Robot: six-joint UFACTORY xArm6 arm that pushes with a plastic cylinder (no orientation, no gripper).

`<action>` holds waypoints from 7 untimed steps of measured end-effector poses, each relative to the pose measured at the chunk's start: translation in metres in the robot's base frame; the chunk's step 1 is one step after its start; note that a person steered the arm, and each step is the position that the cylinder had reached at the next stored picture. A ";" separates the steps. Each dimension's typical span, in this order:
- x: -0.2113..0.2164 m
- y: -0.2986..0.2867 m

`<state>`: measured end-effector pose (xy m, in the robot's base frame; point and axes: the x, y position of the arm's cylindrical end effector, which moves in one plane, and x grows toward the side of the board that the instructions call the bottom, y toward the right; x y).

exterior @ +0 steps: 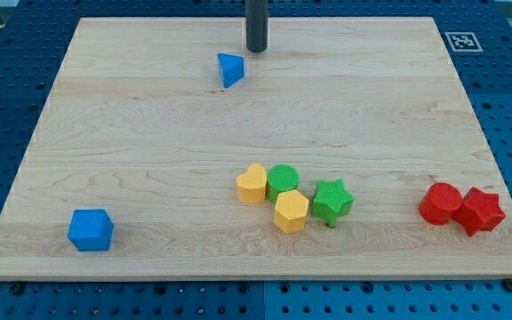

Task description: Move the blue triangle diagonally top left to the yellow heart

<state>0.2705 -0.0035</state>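
The blue triangle (230,69) lies near the view's top, left of centre. My tip (256,50) stands just to its upper right, a small gap apart. The yellow heart (252,184) lies lower, near the middle of the board, touching a green round block (284,181). The triangle is far above the heart and slightly to its left.
A yellow hexagon (291,212) and a green star (332,201) sit beside the heart cluster. A red cylinder (440,204) and a red star-like block (481,211) lie at the lower right. A blue cube (91,230) is at the lower left. The wooden board (149,133) ends on a blue pegboard.
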 end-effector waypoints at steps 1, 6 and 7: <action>0.025 0.000; 0.113 -0.085; 0.109 -0.104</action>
<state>0.3796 -0.1070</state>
